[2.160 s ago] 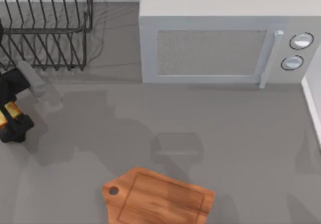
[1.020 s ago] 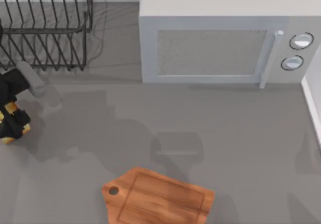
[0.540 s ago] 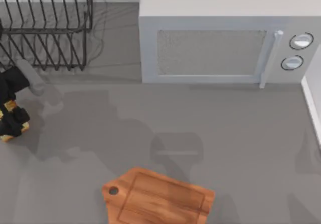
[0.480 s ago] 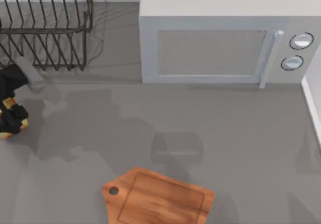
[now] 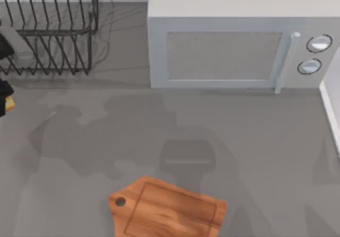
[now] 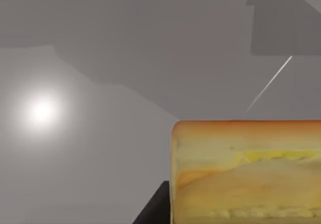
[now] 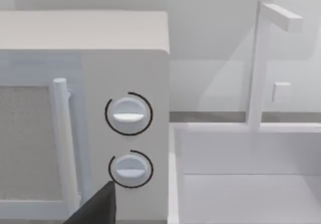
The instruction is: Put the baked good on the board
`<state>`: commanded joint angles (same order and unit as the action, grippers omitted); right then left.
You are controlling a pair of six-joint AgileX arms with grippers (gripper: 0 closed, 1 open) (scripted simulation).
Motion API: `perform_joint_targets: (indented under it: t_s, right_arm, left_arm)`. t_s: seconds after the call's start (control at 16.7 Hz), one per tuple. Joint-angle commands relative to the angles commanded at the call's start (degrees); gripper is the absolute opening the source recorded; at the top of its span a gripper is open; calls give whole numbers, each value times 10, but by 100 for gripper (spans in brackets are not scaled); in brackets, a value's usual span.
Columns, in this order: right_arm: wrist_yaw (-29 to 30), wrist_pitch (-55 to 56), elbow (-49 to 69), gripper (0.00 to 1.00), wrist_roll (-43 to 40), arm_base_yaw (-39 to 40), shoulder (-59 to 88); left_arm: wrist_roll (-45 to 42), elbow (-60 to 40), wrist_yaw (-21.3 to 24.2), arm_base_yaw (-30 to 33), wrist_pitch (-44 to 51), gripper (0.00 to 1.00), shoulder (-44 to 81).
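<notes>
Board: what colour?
Reddish-brown wood grain, darker streaks; board shows best in the top view.

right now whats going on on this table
The left gripper, at the far left edge of the top view, holds the baked good, which sits close up in the left wrist view. The board lies bare near the front of the table, with nothing on it yet. The right arm is parked, its wrist camera facing the microwave.

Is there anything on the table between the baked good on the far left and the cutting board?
Nothing visible. The baked good is held by the left gripper at the table's left edge; bare grey table lies between it and the board. The dish rack and microwave stand farther back.
</notes>
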<state>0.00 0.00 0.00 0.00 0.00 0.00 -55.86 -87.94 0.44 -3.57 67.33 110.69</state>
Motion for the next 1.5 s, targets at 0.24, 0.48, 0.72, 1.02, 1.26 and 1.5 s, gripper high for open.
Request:
perform_joint_targets:
  t_s: [0.24, 0.48, 0.72, 1.02, 1.26, 1.5]
  right_arm:
    - [0, 0, 0, 100, 0, 0, 0]
    - [0, 0, 0, 100, 0, 0, 0]
    - [0, 0, 0, 100, 0, 0, 0]
    - [0, 0, 0, 100, 0, 0, 0]
    - [0, 0, 0, 100, 0, 0, 0]
    - [0, 0, 0, 100, 0, 0, 0]
  left_arm:
    - [0, -6, 0, 0, 7, 0, -4]
    - [12, -3, -1, 1, 2, 0, -3]
    - [115, 8, -4, 12, -16, 0, -4]
    - [375, 36, -12, 52, -42, 0, -2]
    - [661, 69, -18, 104, -55, 0, 3]
    - [977, 109, -18, 174, -58, 0, 7]
